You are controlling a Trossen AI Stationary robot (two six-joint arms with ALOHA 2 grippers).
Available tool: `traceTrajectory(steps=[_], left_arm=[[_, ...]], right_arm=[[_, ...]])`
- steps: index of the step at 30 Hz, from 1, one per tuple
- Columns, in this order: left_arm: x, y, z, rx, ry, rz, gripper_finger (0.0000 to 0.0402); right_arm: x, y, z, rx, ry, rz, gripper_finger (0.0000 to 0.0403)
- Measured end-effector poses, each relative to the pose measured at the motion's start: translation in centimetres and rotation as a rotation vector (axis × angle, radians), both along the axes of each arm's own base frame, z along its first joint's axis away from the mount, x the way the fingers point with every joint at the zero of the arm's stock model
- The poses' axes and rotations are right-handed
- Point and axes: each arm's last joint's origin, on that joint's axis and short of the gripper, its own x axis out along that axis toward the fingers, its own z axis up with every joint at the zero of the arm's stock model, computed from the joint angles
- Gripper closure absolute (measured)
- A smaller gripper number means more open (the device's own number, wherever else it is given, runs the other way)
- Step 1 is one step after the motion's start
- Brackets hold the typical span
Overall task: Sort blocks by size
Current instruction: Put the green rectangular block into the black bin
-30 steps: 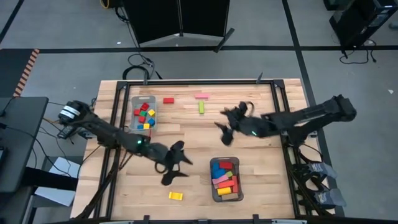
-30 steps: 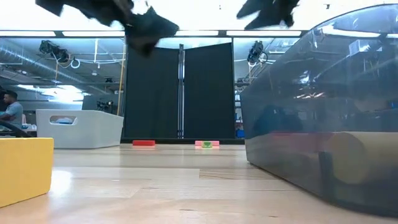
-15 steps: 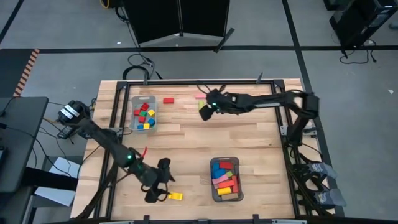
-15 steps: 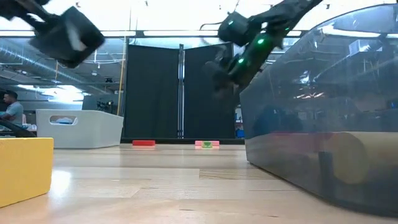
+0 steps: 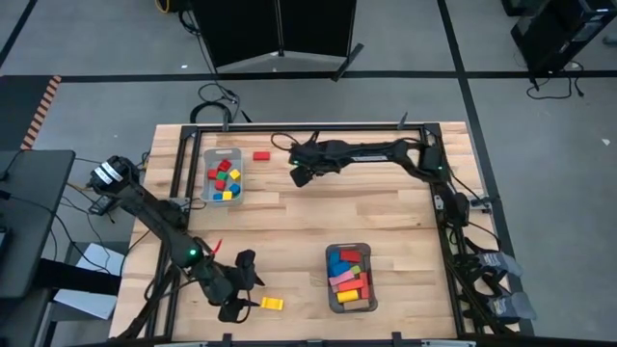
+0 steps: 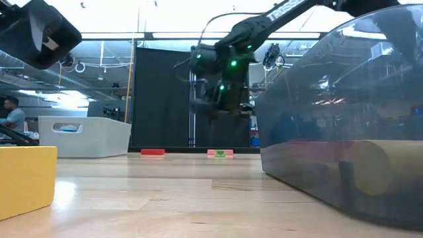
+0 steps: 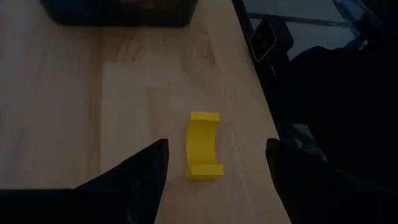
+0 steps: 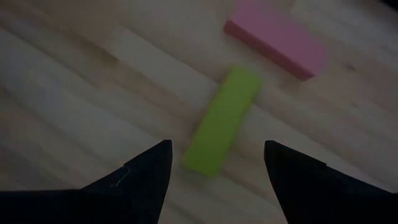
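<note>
Near the front edge of the tabletop (image 5: 289, 217), the left claw (image 5: 234, 294) is held with its fingers spread and nothing between them, and a yellow arch-shaped block (image 7: 204, 145) is seen lying flat just ahead of its fingertips. Toward the far edge, the right claw (image 5: 301, 170) is held above the wood, likewise open and empty; a green bar (image 8: 222, 121) lies directly ahead between its two fingers, and a pink bar (image 8: 276, 38) lies just beyond the green one, apart from it. A red block (image 5: 261, 154) rests to one side of the right claw, beside the grey tray (image 5: 210, 196) of small cubes. Longer pieces are held in a second grey tray (image 5: 333, 297) nearer the left claw.
</note>
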Motion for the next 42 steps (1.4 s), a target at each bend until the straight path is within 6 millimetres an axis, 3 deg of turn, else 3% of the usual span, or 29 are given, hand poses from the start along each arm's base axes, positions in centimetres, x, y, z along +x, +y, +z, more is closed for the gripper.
traceTrajectory(steps=[7, 13, 23, 27, 34, 37, 42], left_arm=[[-0.8, -0.6, -0.1, 0.021, -0.009, 0.023, 0.0124], [-1.1, -0.9, 0.0, 0.029, -0.030, 0.029, 0.0124], [-1.1, -0.9, 0.0, 0.032, -0.030, 0.032, 0.0124], [-1.1, -0.9, 0.0, 0.031, -0.031, 0.032, 0.0124], [-1.1, -0.9, 0.0, 0.038, -0.039, 0.044, 0.0124], [-1.1, -0.9, 0.0, 0.038, -0.040, 0.046, 0.0124], [-1.1, -0.9, 0.0, 0.034, -0.038, 0.049, 0.0124]], right_arm=[[1.4, -1.2, -2.4, 0.118, 0.039, -0.013, 0.0144], [1.4, -2.4, -4.1, 0.177, 0.043, -0.045, 0.0172], [1.3, -2.8, -4.2, 0.165, 0.046, -0.064, 0.0289], [1.3, -2.6, -4.2, 0.155, 0.055, -0.046, 0.0289], [0.8, -1.0, -1.5, 0.077, 0.103, 0.046, 0.0289], [0.3, 0.7, 2.4, 0.036, 0.085, 0.141, 0.0289], [-2.2, 5.3, 8.5, 0.005, 0.156, 0.388, 0.0289]])
